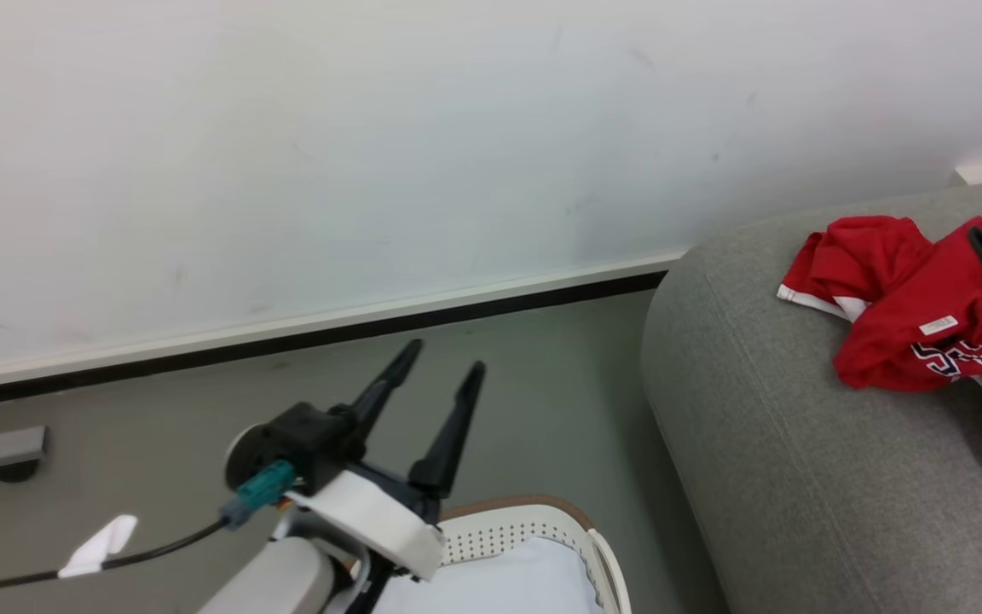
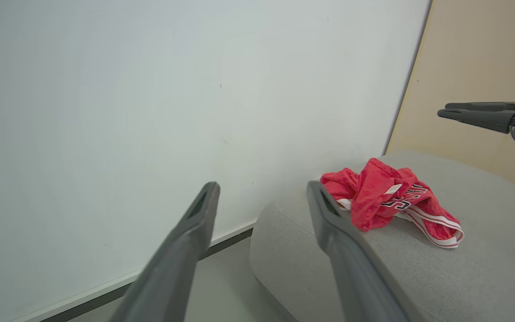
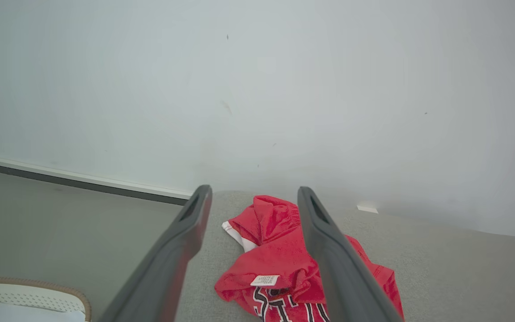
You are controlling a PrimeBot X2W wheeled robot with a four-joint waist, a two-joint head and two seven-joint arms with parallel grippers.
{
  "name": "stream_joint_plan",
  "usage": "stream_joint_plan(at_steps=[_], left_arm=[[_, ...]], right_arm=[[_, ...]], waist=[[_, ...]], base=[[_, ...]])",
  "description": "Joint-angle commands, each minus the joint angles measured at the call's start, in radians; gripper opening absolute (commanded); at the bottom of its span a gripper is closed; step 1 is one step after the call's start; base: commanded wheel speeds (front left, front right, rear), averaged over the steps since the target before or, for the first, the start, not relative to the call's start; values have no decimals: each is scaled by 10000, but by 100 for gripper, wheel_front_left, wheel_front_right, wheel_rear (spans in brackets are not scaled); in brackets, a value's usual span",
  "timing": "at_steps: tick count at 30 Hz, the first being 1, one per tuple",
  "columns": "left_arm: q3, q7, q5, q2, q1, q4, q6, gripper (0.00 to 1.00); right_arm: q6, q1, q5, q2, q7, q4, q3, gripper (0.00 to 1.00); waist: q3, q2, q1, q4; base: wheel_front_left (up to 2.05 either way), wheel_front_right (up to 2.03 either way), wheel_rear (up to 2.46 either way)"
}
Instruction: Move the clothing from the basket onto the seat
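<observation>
Both pincers are empty & spread wide: the left pincer (image 1: 444, 358) hangs w/ its two long dark fingers apart and nothing btwn them, and the right pincer (image 3: 254, 191) is splayed the same way, gripping nothing. The crumpled red sports clothing with white trim and dark lettering (image 3: 280, 264) lies on the large light grey fabric seat (image 1: 781, 477), just ahead of and below the right pincer, framed btwn its fingers in the right wrist view. The left wrist view shows that pincer up in the air past the heap, not touching it. From the left pincer the clothing is off to the right and well apart, across a strip of grey floor (image 1: 542, 401). The small white perforated plastic basket with a brown rim (image 1: 499, 537) sits right under the left pincer, near the seat's side. The part that shows holds a pale white-blue pad (image 1: 516, 580), no red fabric. Judgement: the move looks done or v. nearly so, w/ clothing on seat and pincers free. Prob. left: check the rest of the basket, since the pale left forearm (image 1: 278, 580) covers some and more runs out of frame.
</observation>
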Motion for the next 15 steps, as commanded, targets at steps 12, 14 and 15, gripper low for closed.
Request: stream_joint_plan(at_steps=[12,14,15], left_arm=[[2517,-3,-17,590,2087,-1039,750,100],[2831,-3,289,679,2436,-1148,847,100],[3002,-3,338,618,2646,-1216,891,100]], right_arm=[[-23,1955,-1057,1178,-2211,-918,-1625,100],[-23,2460,-1434,1500,-2411,-1082,-2142,100],[-23,2713,-1645,1689,-2479,-1176,-2478,100]], waist=[[-511,0,2,637],[-549,0,2,720],[-560,0,2,751]], base=[[0,0,0],[0,0,0],[0,0,0]])
